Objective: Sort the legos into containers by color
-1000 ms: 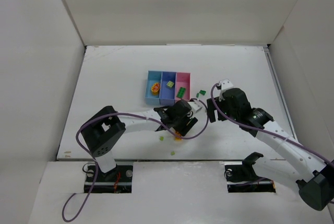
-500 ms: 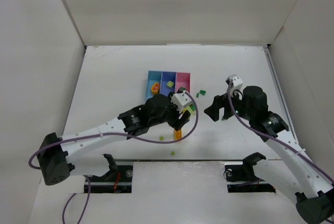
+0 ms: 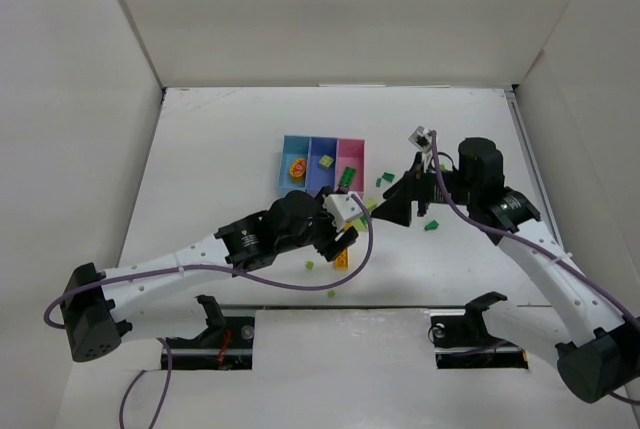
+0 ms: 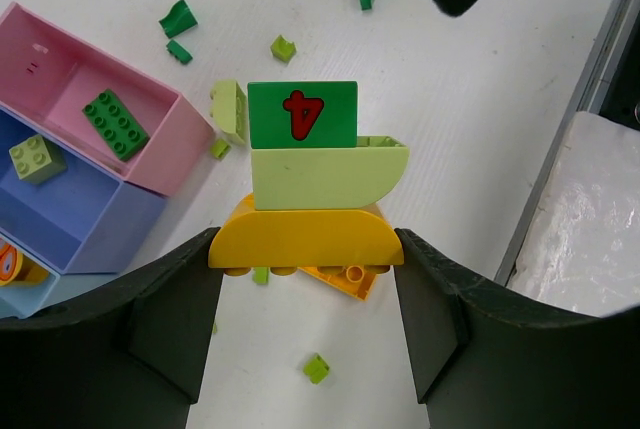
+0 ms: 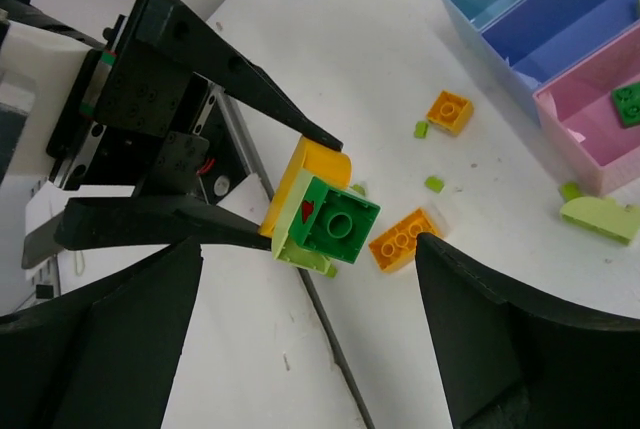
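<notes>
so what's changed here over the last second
The left arm swung its elbow out to the left. The left end effector holds the stack of bricks. The right end effector, open, moved left toward that stack. The tray and the loose orange brick stayed put.

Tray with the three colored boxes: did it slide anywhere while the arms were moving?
No. The tray sits at the same spot on the table as before, just as near the table's far edge.

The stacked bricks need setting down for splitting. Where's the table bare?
Bare: the table left of the tray and beyond it to the back wall. Crowded: loose bricks right of the pink bin and before the tray.
</notes>
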Action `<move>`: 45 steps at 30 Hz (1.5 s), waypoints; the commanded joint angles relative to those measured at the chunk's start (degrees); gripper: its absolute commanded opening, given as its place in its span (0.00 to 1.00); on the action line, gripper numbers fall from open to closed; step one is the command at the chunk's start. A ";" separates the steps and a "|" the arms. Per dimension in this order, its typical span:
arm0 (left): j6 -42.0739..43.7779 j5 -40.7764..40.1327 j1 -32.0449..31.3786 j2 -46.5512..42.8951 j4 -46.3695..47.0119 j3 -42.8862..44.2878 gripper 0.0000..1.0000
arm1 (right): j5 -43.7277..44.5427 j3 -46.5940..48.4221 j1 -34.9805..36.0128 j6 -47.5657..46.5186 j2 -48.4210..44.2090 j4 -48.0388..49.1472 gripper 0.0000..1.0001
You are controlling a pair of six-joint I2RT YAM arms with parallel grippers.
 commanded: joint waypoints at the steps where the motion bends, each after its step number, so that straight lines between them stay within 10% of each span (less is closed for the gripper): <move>1: 1.16 -0.74 -0.33 -1.36 1.79 0.26 0.48 | -2.69 2.59 0.13 -0.99 1.60 0.69 0.92; 16: 1.69 -1.89 -1.39 -1.88 3.46 0.26 0.47 | -6.01 1.45 1.89 -0.47 10.13 5.42 0.84; 26: 1.69 -4.35 -1.39 -1.35 3.99 0.26 0.47 | -9.71 2.50 2.42 0.15 11.45 6.57 0.58; 35: 0.99 -5.40 -1.39 -1.35 3.99 -0.27 0.47 | -11.04 2.51 0.05 -0.47 11.45 6.04 0.02; 45: -3.32 -6.02 -1.39 -3.90 5.05 -4.13 0.47 | -12.96 4.08 -12.08 -2.75 11.45 4.99 0.00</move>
